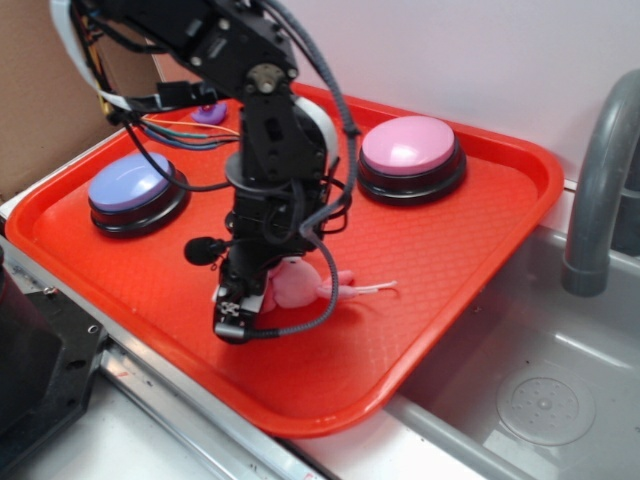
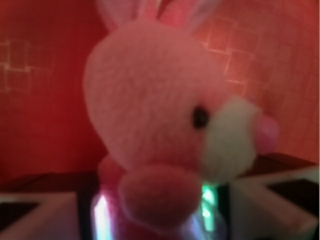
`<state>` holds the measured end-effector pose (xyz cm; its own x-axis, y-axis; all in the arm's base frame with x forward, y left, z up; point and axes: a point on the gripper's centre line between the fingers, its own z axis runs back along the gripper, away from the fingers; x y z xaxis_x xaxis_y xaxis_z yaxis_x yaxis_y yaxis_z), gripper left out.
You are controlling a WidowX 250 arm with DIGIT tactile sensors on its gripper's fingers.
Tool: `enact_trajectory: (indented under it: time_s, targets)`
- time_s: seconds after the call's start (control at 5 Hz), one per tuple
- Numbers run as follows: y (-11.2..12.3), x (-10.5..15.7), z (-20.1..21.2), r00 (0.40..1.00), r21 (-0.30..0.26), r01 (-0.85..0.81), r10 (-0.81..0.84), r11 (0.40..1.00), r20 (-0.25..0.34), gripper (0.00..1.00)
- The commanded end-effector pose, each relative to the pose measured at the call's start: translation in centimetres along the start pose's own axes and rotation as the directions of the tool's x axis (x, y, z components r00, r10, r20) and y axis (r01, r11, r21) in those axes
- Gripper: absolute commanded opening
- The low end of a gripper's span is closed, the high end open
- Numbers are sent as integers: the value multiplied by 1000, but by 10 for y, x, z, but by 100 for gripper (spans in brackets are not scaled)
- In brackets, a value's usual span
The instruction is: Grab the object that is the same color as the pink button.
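I am seeing fuzzy matt plush on the pink toy [image 2: 155, 115] (snout too), a textured glossy plastic tray [image 1: 450, 260], and smooth plastic sink [image 1: 560, 400].

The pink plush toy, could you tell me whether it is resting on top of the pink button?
No, the pink plush toy lies on the red tray at the gripper, apart from the pink button.

Open red tray [image 1: 440, 290] is lying free right of the gripper [image 1: 250, 310]; pink button [image 1: 410, 150] and lavender button [image 1: 135, 190] are flanking behind.
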<state>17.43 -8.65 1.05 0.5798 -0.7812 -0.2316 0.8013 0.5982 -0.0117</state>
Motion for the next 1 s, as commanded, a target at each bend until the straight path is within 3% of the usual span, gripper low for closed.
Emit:
enact_trajectory:
  time_s: [0.0, 0.2, 0.4, 0.6, 0.8]
  targets:
    - [9, -43, 79, 874, 48, -442, 417, 896, 249, 0]
    - [7, -64, 124, 727, 35, -658, 623, 752, 290, 0]
    - [-1, -86, 170, 539, 5, -826, 788, 563, 297, 0]
    - [-11, -100, 217, 413, 9, -902, 856, 432, 312, 0]
    - [-13, -117, 234, 372, -68, -914, 894, 399, 250, 0]
